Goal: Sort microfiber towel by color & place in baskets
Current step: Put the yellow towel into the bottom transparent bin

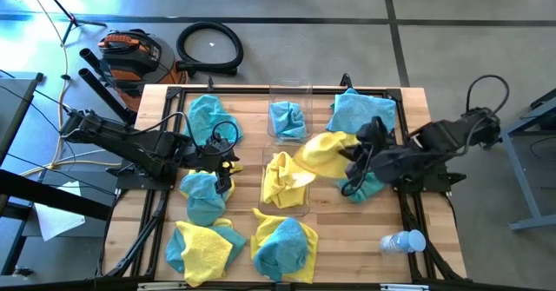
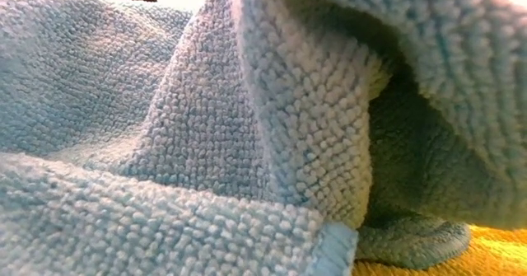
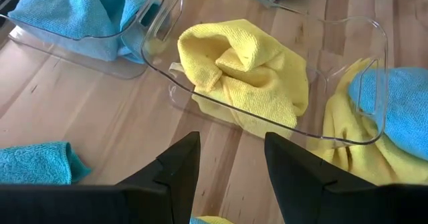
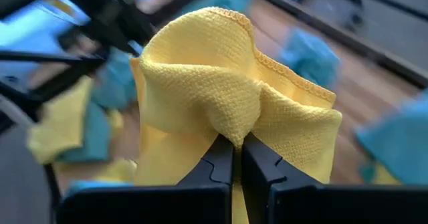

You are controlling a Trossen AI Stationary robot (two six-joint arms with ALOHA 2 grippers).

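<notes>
Yellow towel (image 4: 227, 97) pinched in right gripper (image 4: 233, 158); left fingers (image 3: 180, 167) part open. Best carried over yellow basket (image 1: 306, 206), released low, clear of rim.

this looks like a robotics lab or workshop: a wooden bench (image 1: 347, 230) edged with black metal frame rails (image 1: 426, 239) stands on a bare grey concrete floor (image 1: 452, 30), with two dark arms bolted at its sides. on the floor beyond the bench lie an orange-and-black shop vacuum (image 1: 129, 55), a coiled black hose (image 1: 209, 46) and loose cables (image 1: 61, 30), and what may be a desk edge shows at the far right, though it is too cropped to be sure.
</notes>
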